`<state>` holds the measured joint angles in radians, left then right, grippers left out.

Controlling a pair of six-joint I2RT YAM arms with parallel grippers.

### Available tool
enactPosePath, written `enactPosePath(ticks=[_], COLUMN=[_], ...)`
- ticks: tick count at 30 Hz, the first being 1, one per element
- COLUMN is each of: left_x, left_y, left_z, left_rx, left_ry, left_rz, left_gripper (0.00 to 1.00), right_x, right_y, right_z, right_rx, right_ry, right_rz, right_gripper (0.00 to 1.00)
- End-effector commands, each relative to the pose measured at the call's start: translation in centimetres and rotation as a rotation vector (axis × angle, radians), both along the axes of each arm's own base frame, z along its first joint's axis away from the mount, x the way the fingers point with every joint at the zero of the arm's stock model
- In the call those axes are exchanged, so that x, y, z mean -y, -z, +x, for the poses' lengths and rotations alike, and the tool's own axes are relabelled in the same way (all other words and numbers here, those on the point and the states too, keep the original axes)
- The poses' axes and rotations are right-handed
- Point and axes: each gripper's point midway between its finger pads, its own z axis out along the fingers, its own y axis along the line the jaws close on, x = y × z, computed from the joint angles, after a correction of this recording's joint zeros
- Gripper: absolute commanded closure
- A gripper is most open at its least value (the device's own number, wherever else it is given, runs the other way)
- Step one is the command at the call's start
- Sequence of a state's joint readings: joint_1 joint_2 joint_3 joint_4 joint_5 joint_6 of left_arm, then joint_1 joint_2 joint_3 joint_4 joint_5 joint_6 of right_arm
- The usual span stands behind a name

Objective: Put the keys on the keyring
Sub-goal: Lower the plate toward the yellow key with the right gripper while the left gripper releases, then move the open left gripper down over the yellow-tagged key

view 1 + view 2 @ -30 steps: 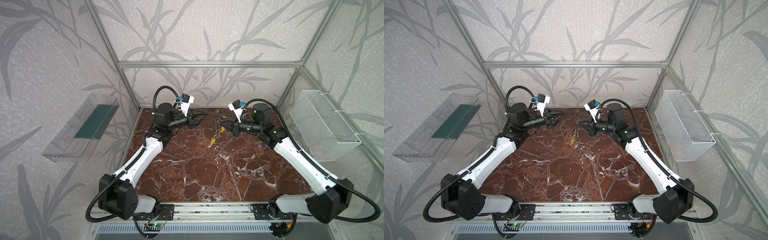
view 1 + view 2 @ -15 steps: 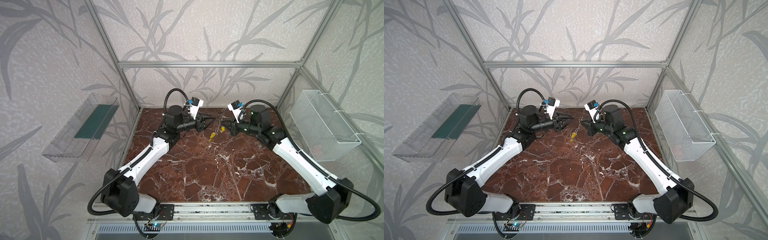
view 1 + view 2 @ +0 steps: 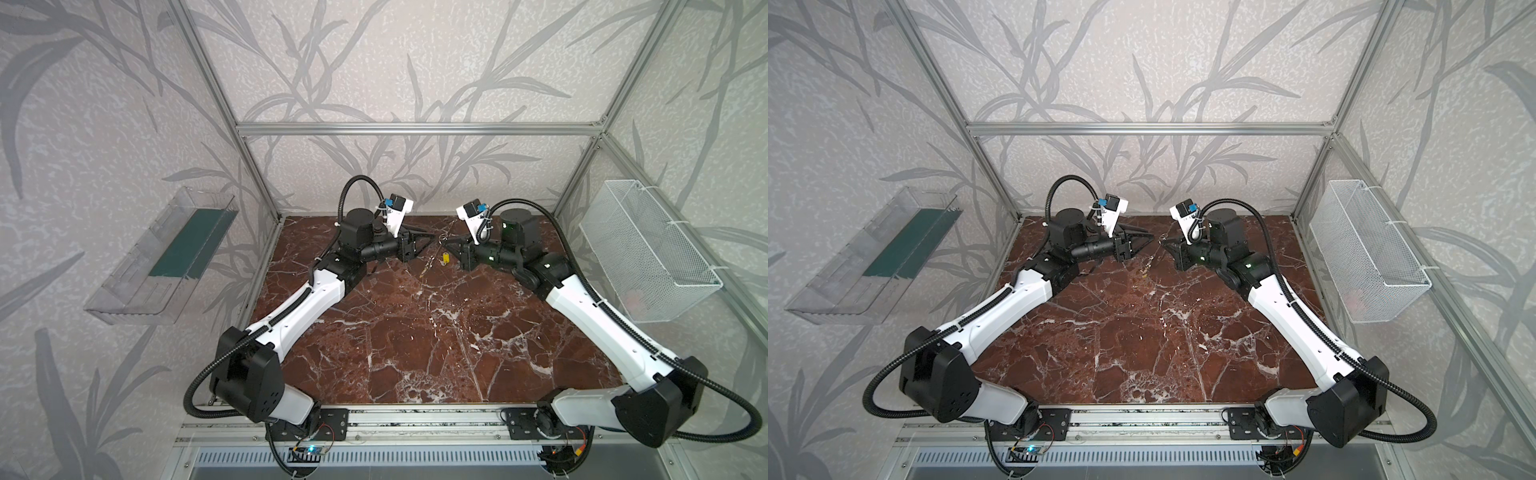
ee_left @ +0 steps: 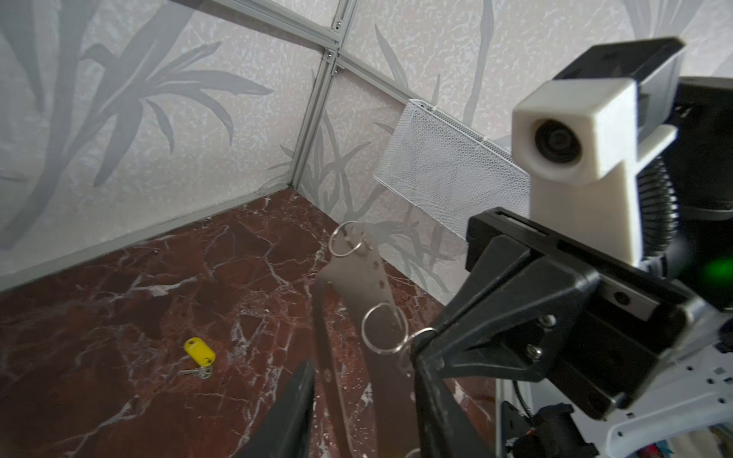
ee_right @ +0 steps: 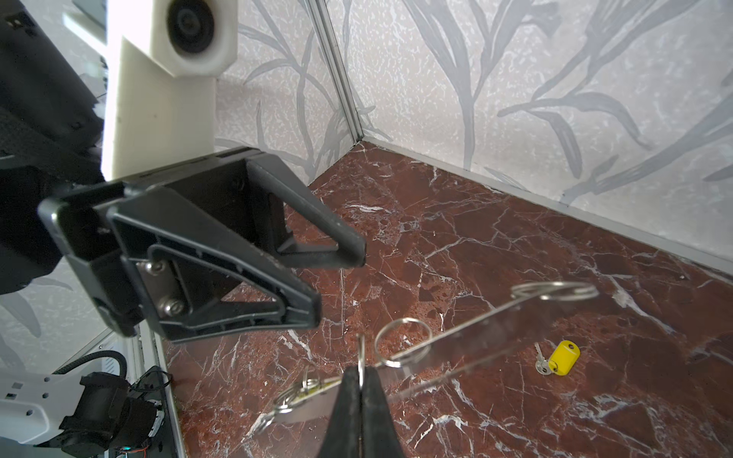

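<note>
Progress looks early: we see the right gripper (image 5: 359, 374) clamped on the keyring (image 5: 476, 341), held above the table (image 5: 476, 238), the left gripper (image 5: 337, 283) parted and empty beside it, one yellow key (image 5: 563, 356) lying unthreaded below.

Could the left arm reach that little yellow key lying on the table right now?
Probably yes. The left hand is open and empty, and the yellow key lies uncovered on the marble table. Only the keyring, held up in the shut right hand, hangs close by.
</note>
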<state>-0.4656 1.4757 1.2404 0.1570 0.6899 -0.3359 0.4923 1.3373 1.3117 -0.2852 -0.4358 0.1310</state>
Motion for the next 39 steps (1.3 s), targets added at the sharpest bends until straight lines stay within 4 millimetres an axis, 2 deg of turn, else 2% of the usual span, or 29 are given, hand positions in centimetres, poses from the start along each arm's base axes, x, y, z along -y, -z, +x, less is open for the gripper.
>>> enactPosePath(ticks=[1,6,8,10,16,20,24,29,34,39], left_x=[-1.7,-4.3,-5.5,-6.6,-7.4,-8.4,-8.2,-8.4,-6.3,-2.9], left_y=[0.6,3.0,3.8,4.4,5.2,5.3,5.9,8.6,12.3,16.0], left_z=[2.2,4.0,4.5,4.7,4.3,4.4,4.3,5.0,6.0,7.2], left_rx=[-0.039,-0.105,-0.130,-0.155,-0.177,-0.240,-0.248,-0.298,-0.359,-0.382], left_ry=[-0.158,-0.328,-0.390,-0.433,-0.419,-0.464,-0.426,-0.454,-0.426,-0.382], left_rz=[0.075,0.227,0.272,0.312,0.383,0.322,0.325,0.373,0.424,0.485], left_gripper=[0.48,0.25,0.21,0.11,0.01,0.01,0.01,0.10,0.23,0.29], right_x=[0.7,3.0,3.9,4.7,5.0,4.9,4.9,5.4,7.3,8.9], right_y=[-2.3,-1.4,-1.2,-1.0,-0.6,-0.8,-0.6,0.0,0.8,1.3], right_z=[-0.1,1.2,1.4,1.6,1.6,1.4,1.3,1.1,1.0,0.2], right_rx=[0.064,0.065,0.075,0.084,0.073,0.069,0.059,0.039,-0.017,-0.040], right_ry=[0.044,0.188,0.237,0.272,0.285,0.282,0.278,0.294,0.337,0.367], right_rz=[0.009,-0.069,-0.100,-0.124,-0.132,-0.117,-0.118,-0.116,-0.063,-0.055], right_gripper=[1.00,1.00,1.00,1.00,1.00,1.00,1.00,1.00,1.00,1.00])
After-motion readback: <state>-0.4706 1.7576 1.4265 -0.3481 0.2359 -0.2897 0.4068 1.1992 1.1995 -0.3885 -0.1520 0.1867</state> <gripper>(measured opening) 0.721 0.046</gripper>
